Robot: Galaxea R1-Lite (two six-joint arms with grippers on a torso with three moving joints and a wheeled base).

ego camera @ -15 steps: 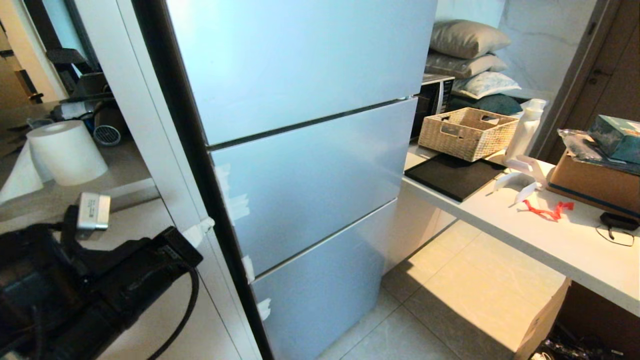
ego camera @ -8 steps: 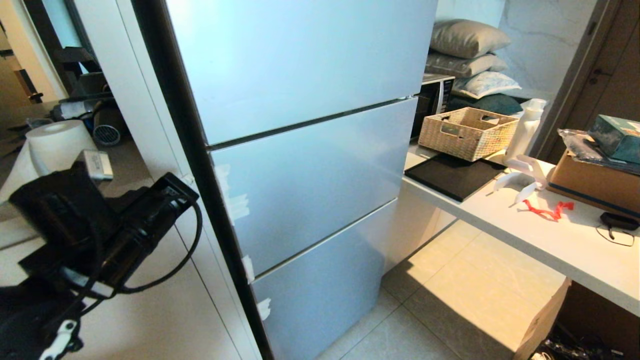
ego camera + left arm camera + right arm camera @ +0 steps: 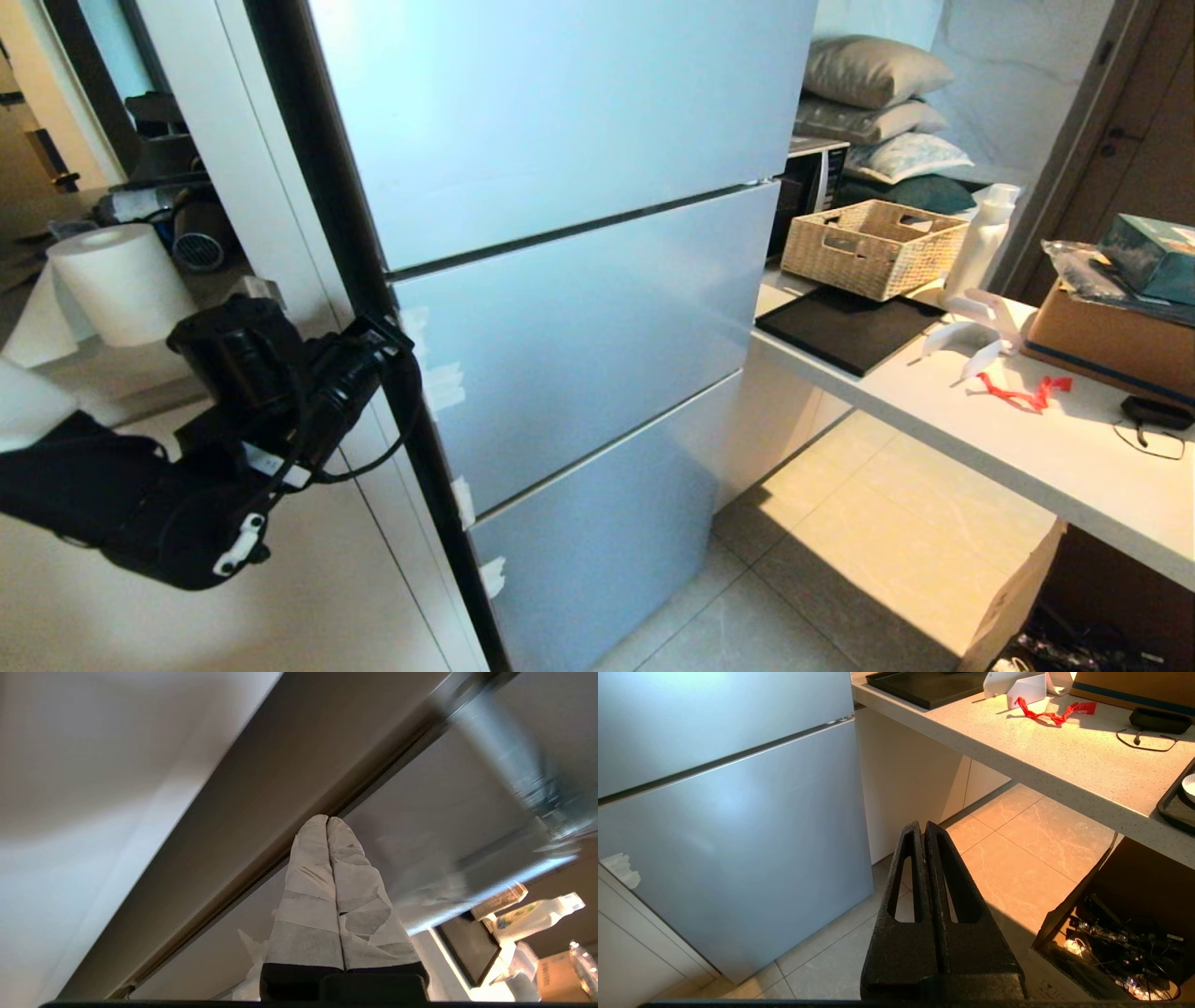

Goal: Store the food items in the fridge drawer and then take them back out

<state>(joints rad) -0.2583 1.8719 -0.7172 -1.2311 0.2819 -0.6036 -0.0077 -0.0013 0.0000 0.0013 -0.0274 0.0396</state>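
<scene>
The left claw (image 3: 327, 823), pinched shut and empty, sits at nine o'clock of the shut fridge door (image 3: 579, 327), which looks stiff, heavy and slippery, so grab its side edge.

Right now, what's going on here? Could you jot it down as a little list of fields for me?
Fridge: pale blue fridge, all three door fronts closed
Food items: none in view
Fridge drawer: hidden behind the closed doors
Left gripper: left gripper, tape-wrapped fingers pressed together, empty, tips at the dark left edge of the fridge
Right gripper: right gripper, shut, empty, pointing about level toward the fridge and counter
Counter: counter right of the fridge holds a wicker basket and a black tray
</scene>
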